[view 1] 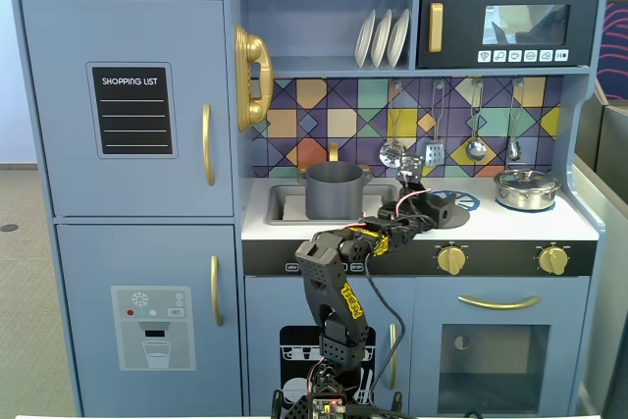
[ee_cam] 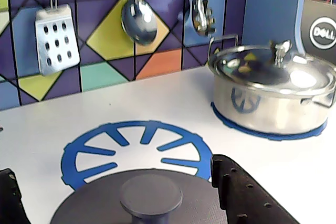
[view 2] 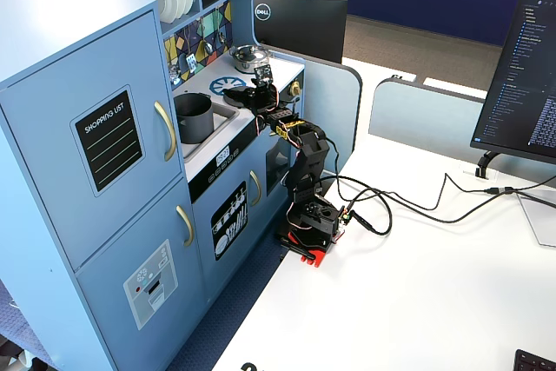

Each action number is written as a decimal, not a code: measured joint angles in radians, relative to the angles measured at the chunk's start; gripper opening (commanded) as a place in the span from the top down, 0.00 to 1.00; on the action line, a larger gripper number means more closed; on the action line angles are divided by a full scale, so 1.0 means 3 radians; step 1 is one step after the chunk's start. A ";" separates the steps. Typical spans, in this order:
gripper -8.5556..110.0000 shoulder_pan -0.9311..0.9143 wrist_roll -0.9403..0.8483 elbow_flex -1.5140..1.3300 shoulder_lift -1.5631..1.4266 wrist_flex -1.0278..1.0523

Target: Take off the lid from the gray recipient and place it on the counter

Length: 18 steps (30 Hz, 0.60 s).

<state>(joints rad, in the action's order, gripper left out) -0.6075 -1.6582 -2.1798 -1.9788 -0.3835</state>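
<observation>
**Wrist view: gray lid over the blue ring**

Wrist view shows the lid (ee_cam: 152, 203) low in the picture, a flat dark gray disc with a small round knob in its middle. One black finger of the tool (ee_cam: 113, 198) stands at the right edge of the lid and the tip of the other shows at the far left edge, so the lid sits between them. The fingers are spread about as wide as the lid. I cannot tell if they press on it, and I cannot tell if it rests on the tabletop (ee_cam: 173, 103) or hangs just above it.

Just behind the lid is the blue burner ring (ee_cam: 94, 153) printed on the white tabletop. Behind and to the right of the lid stands a shiny silver pot (ee_cam: 270, 95) with its own lid on, on a second blue ring. On the tile wall behind the lid hang a slotted turner (ee_cam: 56, 38) and a ladle (ee_cam: 139, 22).

In a fixed view from the front, the gray recipient (view 1: 335, 190) stands in the sink with its top open — the lid is off it. The tool (view 1: 429, 205) is to the right of that pot, over the blue ring, and the black arm (view 1: 339, 287) bends up to it from below.

In a fixed view from the side, the gray recipient (view 2: 193, 117) sits in the sink, and the tool (view 2: 236, 93) is just past it — toward the silver pot (view 2: 249, 58).
</observation>
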 measured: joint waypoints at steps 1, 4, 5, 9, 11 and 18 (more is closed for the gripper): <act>0.60 0.0000 0.0015 -0.0026 -0.0082 0.0036; 0.65 0.0000 0.0066 -0.0118 -0.0440 0.0307; 0.68 0.0000 0.0102 -0.0143 -0.0603 0.0460; 0.83 0.0107 0.0235 -0.0179 -0.1519 0.1554; 0.92 0.0266 0.0261 -0.0199 -0.2020 0.2255; 0.93 0.0982 0.0363 -0.0220 -0.3170 0.4556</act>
<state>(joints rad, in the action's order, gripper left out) -0.3129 -1.5493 -2.2457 -2.9299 0.9833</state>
